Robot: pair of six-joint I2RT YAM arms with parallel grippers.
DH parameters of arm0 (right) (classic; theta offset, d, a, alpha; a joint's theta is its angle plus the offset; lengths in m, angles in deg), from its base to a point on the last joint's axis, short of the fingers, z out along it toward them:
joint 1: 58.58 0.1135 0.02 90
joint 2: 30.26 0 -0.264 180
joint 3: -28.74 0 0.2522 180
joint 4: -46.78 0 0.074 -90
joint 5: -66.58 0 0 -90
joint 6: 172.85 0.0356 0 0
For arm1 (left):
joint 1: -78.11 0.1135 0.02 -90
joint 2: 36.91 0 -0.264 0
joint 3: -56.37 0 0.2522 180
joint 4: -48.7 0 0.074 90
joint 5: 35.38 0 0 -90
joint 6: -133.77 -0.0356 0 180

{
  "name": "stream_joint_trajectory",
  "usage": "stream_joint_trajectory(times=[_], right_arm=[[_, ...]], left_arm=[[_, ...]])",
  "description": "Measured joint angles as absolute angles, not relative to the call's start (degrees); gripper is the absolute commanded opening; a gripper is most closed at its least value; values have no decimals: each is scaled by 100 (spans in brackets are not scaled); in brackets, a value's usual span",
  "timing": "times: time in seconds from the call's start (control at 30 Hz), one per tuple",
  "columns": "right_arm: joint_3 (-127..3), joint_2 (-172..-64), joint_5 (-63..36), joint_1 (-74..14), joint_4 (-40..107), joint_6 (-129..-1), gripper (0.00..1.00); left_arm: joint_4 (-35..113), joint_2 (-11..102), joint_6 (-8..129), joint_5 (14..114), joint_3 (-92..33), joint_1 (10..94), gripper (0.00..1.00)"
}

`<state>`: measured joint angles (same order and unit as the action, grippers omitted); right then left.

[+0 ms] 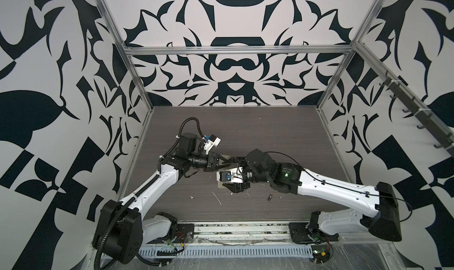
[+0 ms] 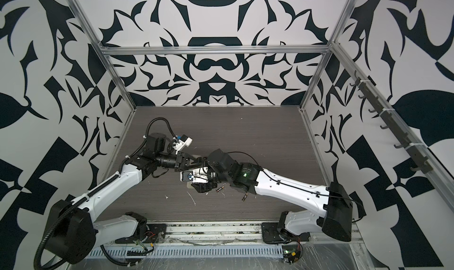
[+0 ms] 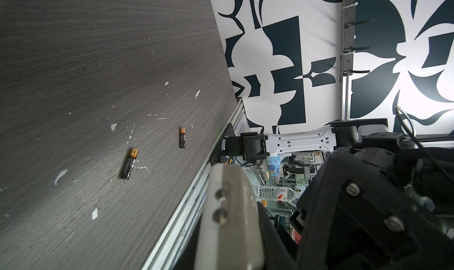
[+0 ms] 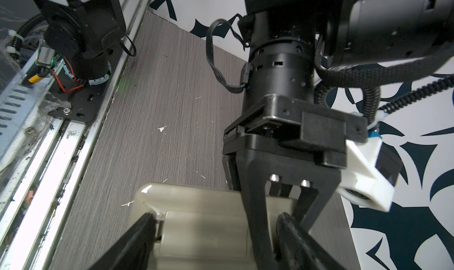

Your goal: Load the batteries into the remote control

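Right wrist: remote control (image 4: pixel 201 202) (beige back) straddled by open right gripper (image 4: pixel 216 219).

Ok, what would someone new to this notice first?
The two hands meeting mid-table: the right hand straddles the beige back of the remote control, while the left hand holds it from the opposite side. Loose on the table lie one battery, close to the hands, and a second battery farther off.
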<state>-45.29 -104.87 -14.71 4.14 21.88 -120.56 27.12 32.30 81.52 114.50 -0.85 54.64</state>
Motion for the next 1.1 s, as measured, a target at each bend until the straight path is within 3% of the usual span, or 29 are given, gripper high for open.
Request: stream_joint_trajectory(times=[1.1], right_arm=[[-3987,-10325,-2284,565,3043,-11921,84]], left_arm=[[3486,3210,8631,11374,214,5611,0]])
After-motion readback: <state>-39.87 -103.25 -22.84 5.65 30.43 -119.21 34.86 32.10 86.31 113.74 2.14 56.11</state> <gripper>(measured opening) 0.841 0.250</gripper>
